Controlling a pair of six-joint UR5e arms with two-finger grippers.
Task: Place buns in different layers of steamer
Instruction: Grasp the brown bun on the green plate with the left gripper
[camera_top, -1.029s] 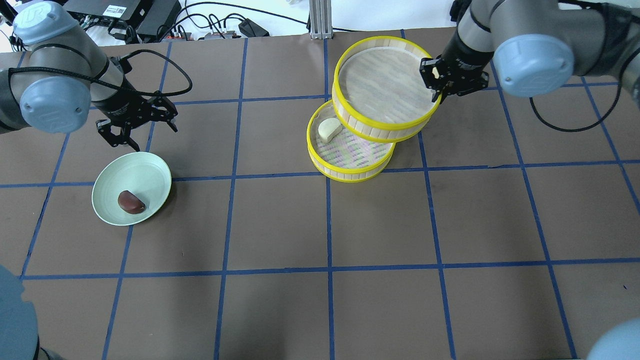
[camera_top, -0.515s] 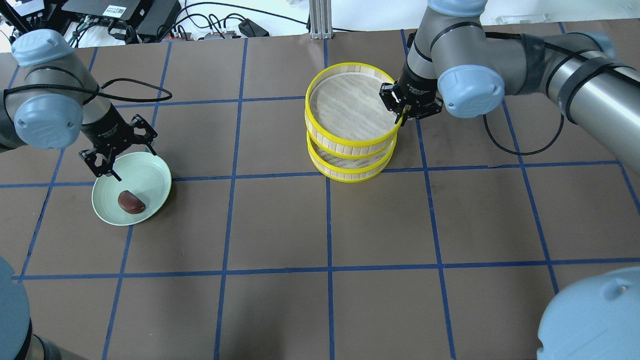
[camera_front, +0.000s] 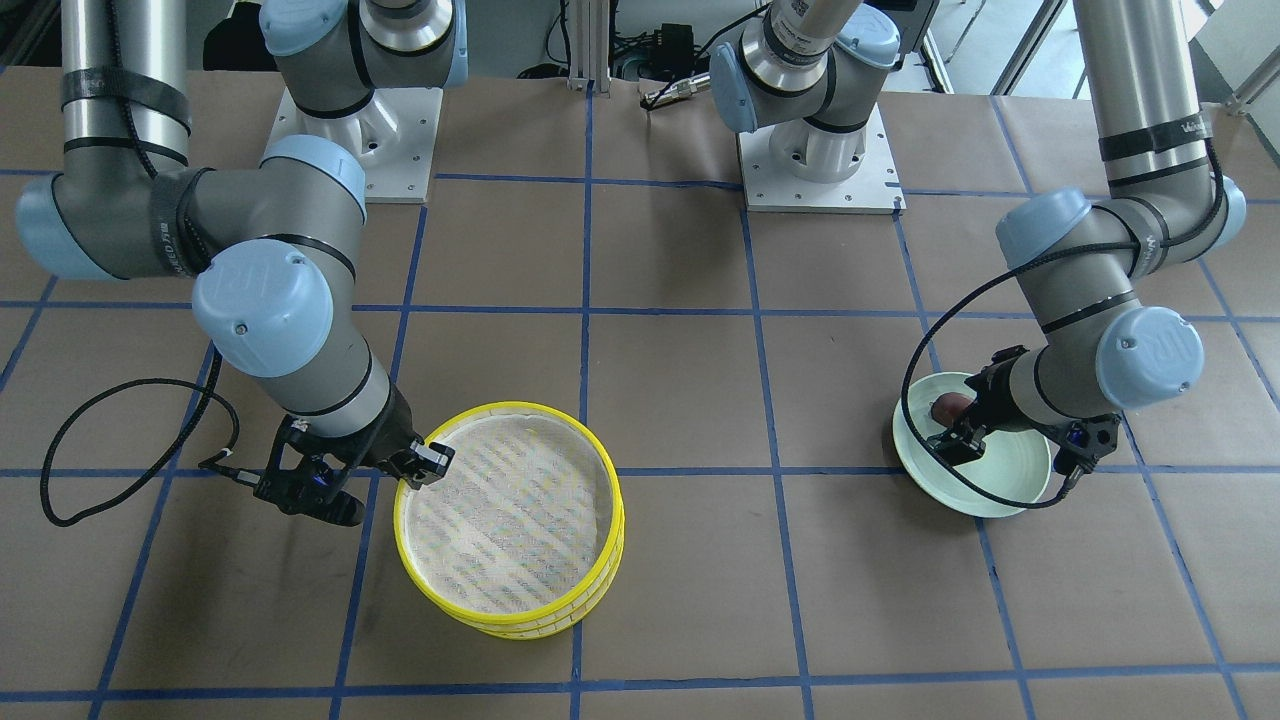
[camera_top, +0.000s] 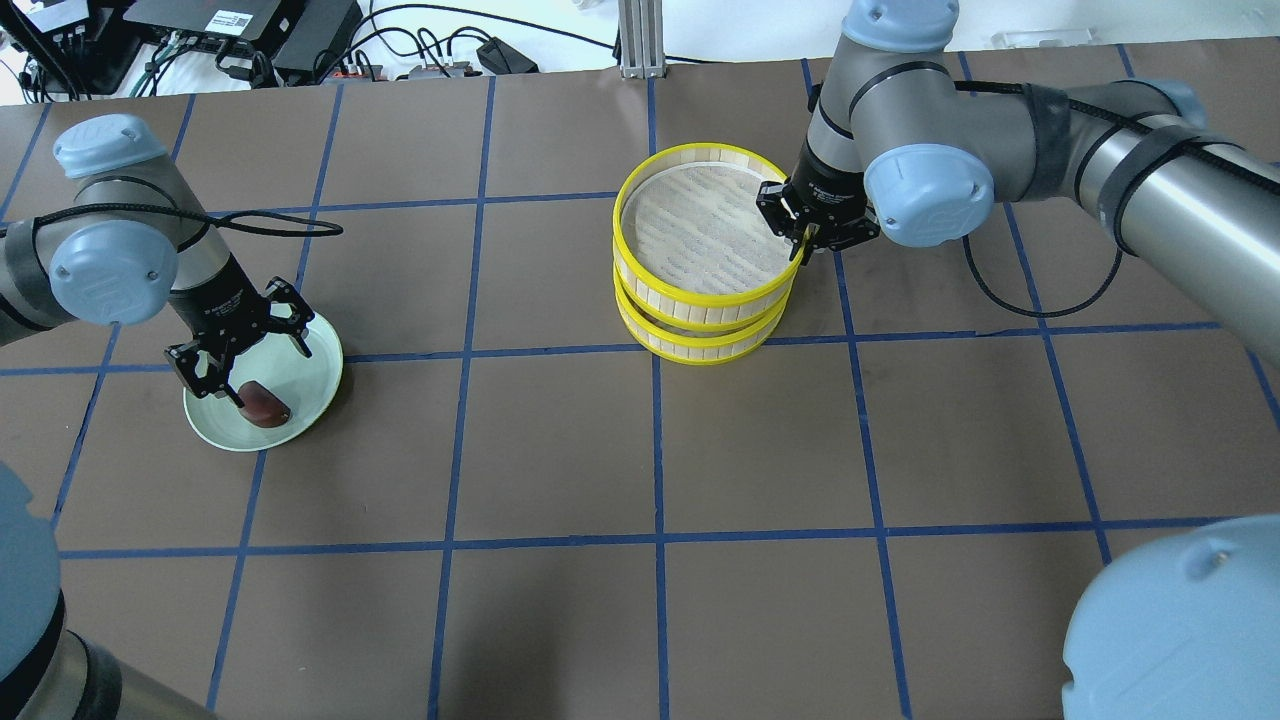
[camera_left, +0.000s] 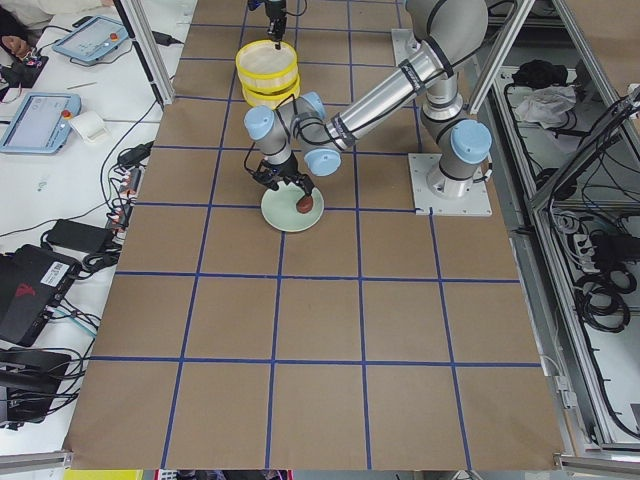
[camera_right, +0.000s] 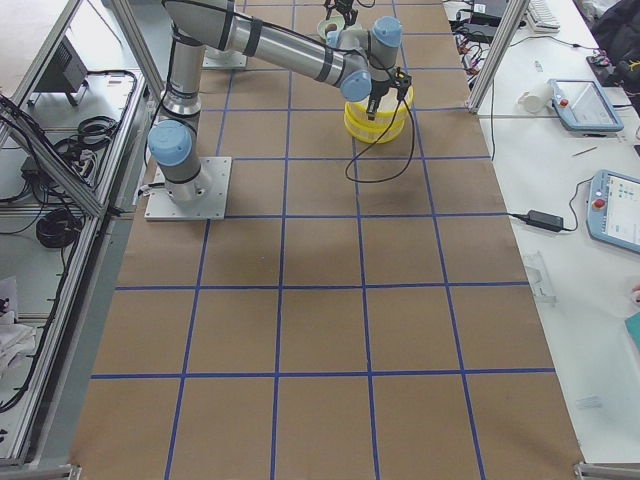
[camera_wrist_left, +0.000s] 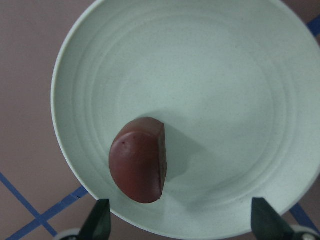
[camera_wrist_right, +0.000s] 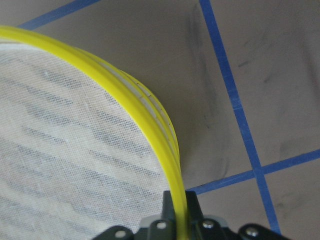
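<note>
The dark reddish-brown bun (camera_wrist_left: 137, 160) on the pale green plate (camera_wrist_left: 225, 90), flat cut face turned toward the middle of the plate. Placed ahead of and below the two fingertips (camera_wrist_left: 101, 220) of the left pincer (camera_top: 272, 378), nearer to one of them, touching neither in the left wrist view. The left pincer spread wide, low over the plate, gripping nothing. The plate itself on the brown bench (camera_top: 560, 450), directly under this pincer and well apart from the right pincer (camera_top: 803, 245).

The two steamer layers in one stack: the upper layer (camera_top: 690, 148) seated on the lower layer (camera_top: 700, 350), yellow rims in line as far as visible. The right pincer pressed together on the yellow rim of the upper layer, one finger inside the rim and one outside, at the side of the stack toward its own arm. The pinch on the rim plainly shown in the right wrist view. White mesh bottom of the upper layer just beside this pincer, on the inner side.

Blue tape lines (camera_top: 655, 440) across the bench, one crossing near the right pincer, outside the stack. Cables (camera_top: 420, 40) and black boxes (camera_top: 250, 25) beyond the far bench edge, behind the left pincer.
</note>
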